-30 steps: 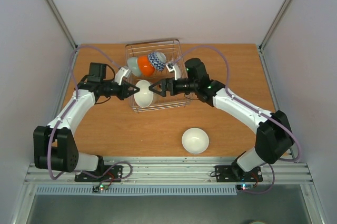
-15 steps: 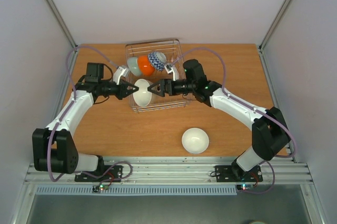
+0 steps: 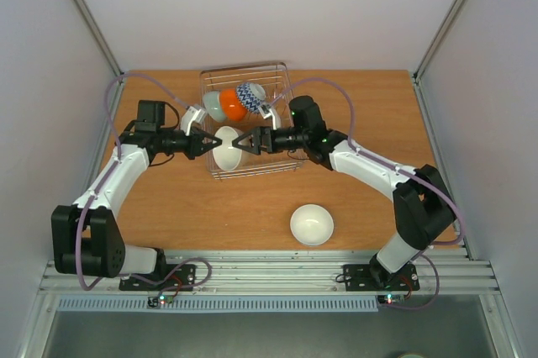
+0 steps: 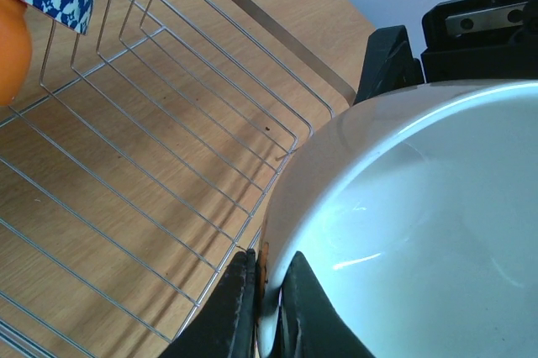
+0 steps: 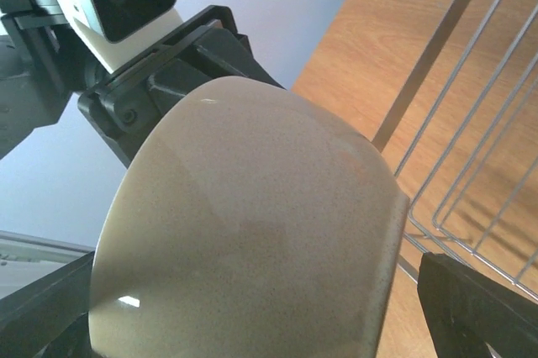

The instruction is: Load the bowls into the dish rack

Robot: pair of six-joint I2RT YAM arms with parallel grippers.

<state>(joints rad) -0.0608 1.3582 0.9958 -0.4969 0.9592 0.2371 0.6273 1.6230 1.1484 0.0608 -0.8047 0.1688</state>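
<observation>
Top external view: left fingers (image 3: 200, 143) clamped on the rim of the cream bowl (image 3: 227, 149), which stands tilted on edge at the near-left corner of the wire dish rack (image 3: 244, 72). In the rack's far part, leaning together: pale blue-green bowl (image 3: 213, 106), orange bowl (image 3: 232, 105), zigzag bowl (image 3: 250, 96). Right fingers (image 3: 250, 139) spread wide either side of the cream bowl, nearer it than a second ago. The left wrist view shows its glossy inside; the right wrist view shows its matte speckled outside. White bowl (image 3: 312, 224) sits on the tabletop (image 3: 168, 198), near edge.

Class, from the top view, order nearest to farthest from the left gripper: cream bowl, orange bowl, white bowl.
1. Cream bowl, pinched in the left gripper.
2. Orange bowl, in the rack, far half.
3. White bowl, on the table, near edge.
</observation>
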